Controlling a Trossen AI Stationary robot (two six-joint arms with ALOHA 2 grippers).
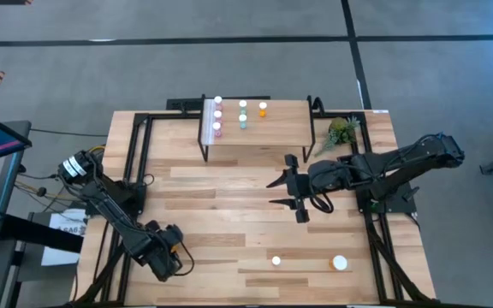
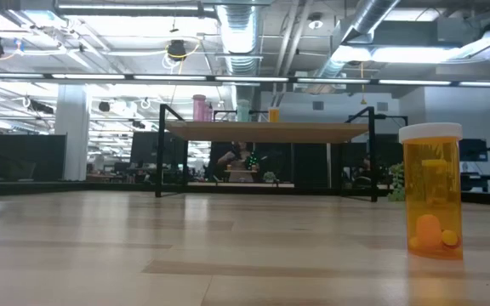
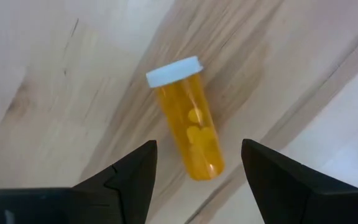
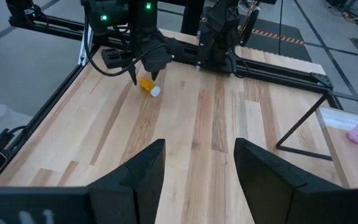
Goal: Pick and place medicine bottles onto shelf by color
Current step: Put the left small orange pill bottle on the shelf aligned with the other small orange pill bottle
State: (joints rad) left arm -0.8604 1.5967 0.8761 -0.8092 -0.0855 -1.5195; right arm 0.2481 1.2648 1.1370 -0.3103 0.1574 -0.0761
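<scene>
The left gripper [image 3: 194,177] hangs spread apart above an orange bottle [image 3: 188,124] lying on its side on the surface [image 1: 229,197], gripping nothing. The right gripper [image 1: 288,192] waits mid-surface, fingers parted and empty. Six bottles stand on the shelf [image 1: 281,128]; one more [image 1: 340,263] stands near the front edge.

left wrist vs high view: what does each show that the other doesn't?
Left wrist only: an orange bottle lying on its side, white cap on, pills inside, between the left gripper's open fingers, not touched. From above, I can't make it out under that gripper.
High only: the shelf carrying pink, teal and orange bottles, the plant, the right gripper mid-table, and one white-capped bottle standing at the edge opposite the shelf.
Both: the wooden tabletop and the left gripper.
</scene>
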